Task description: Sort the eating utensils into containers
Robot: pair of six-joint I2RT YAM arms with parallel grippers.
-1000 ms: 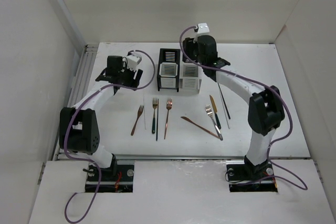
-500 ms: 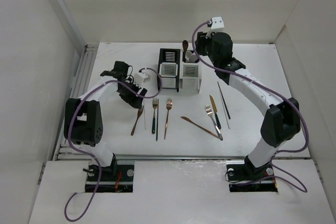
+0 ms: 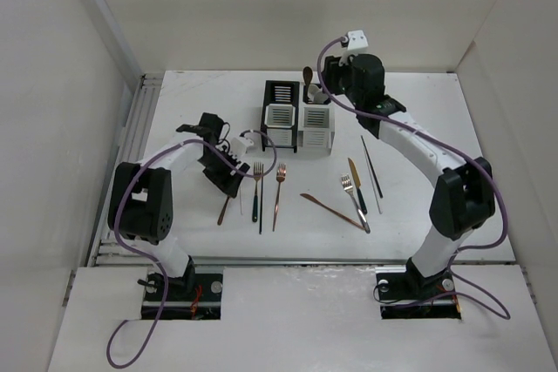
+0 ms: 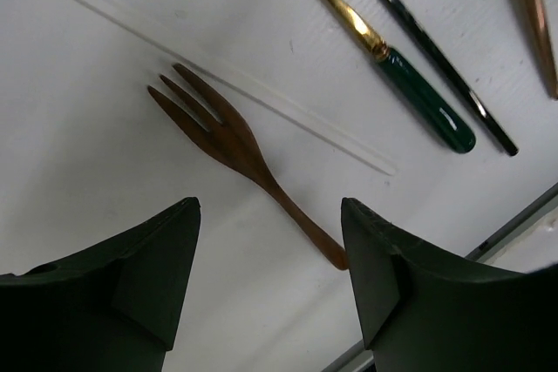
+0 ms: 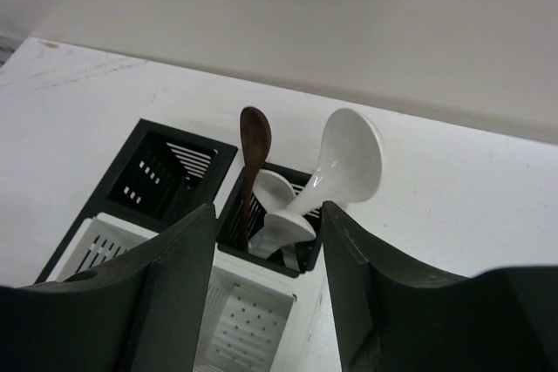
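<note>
Left wrist view, left gripper (image 4: 270, 208) jaws apart, holding nothing, over brown fork (image 4: 228, 137) on tabletop (image 4: 87, 172), right gripper (image 5: 268, 208) likewise parted, unloaded, above spoons (image 5: 344, 167) in black container (image 5: 229, 215)

The slim brown fork (image 4: 228, 137) looks matt, like wood. The gold metal fork (image 4: 353, 25) beside it shines, its green handle glossy. The white deep-bowled spoon (image 5: 344, 167) looks smooth, glazed.

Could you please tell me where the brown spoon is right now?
In the right wrist view, the brown spoon stands in the right-hand black container, beside the white spoons, behind the white container.
</note>
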